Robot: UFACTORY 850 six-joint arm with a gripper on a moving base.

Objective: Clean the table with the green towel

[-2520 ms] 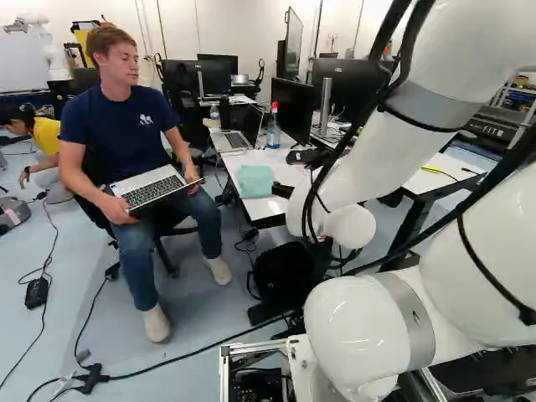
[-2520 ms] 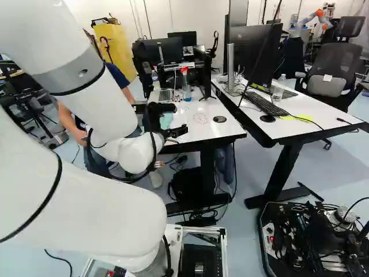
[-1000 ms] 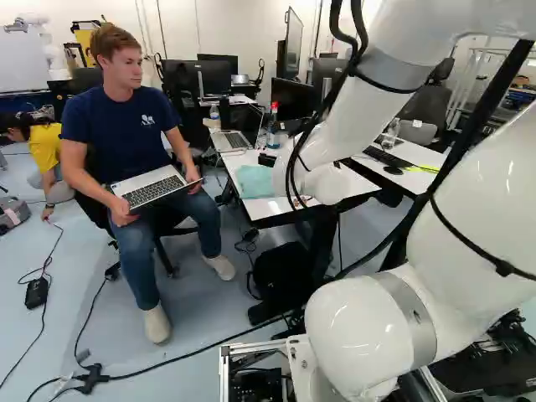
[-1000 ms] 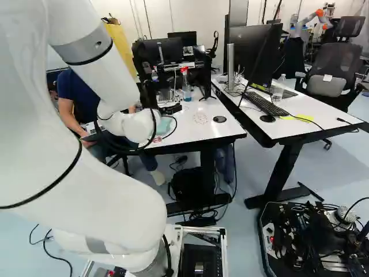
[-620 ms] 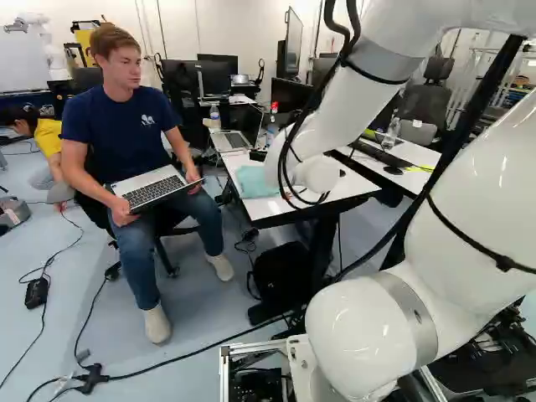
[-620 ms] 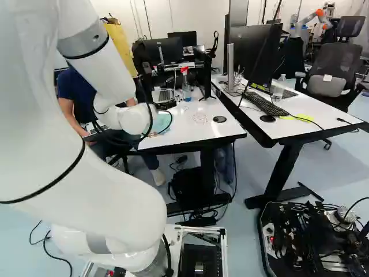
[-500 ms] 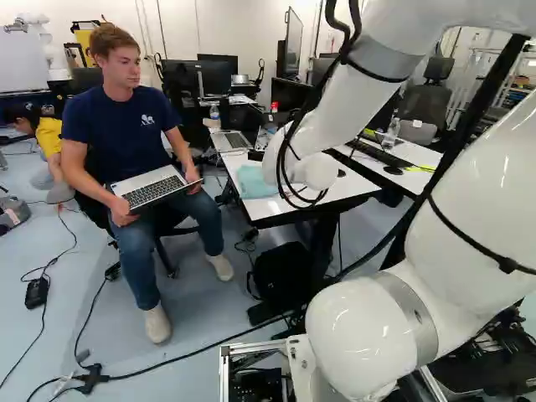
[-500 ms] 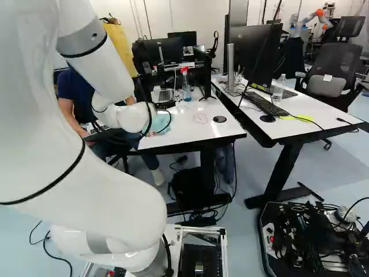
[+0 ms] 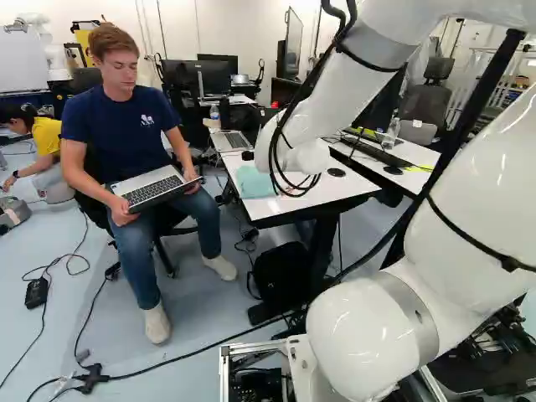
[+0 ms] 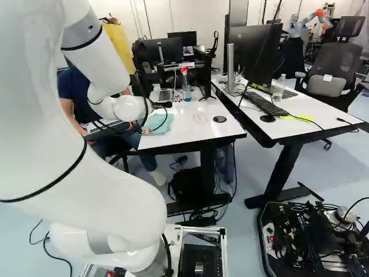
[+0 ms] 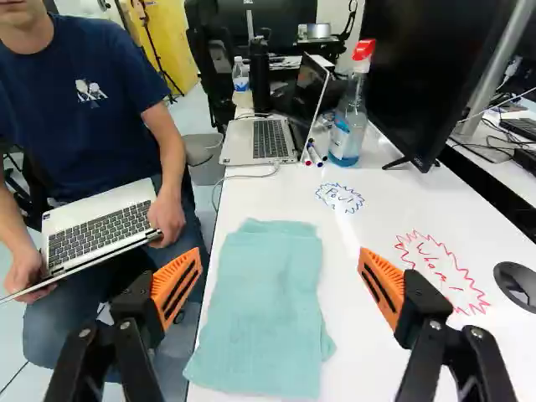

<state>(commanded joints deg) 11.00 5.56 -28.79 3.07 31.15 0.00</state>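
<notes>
Above the table (image 10: 190, 134), in the right base view, my gripper (image 10: 162, 105) is mostly hidden behind the arm. The wrist view shows the gripper (image 11: 279, 266) open, its orange-padded fingers wide apart and nothing gripped. Below and between them the green towel (image 11: 264, 306) lies folded flat along the table edge on the seated person's side; it also shows in the left base view beside the arm. Red scribbles (image 11: 441, 272) mark the white tabletop beyond one finger, and blue writing (image 11: 339, 198) lies farther ahead.
A spray bottle (image 11: 348, 134), markers (image 11: 313, 156) and an open laptop (image 11: 261, 141) stand ahead on the table, near a large monitor (image 11: 435, 75). A black disc (image 11: 516, 283) lies past the red marks. Close beside the table a person sits with another laptop (image 11: 105, 230).
My upper arm and wrist have risen in both base views and swung left in the left one, toward the person's side of the table. More of the towel shows in the right base view. The base has not moved.
</notes>
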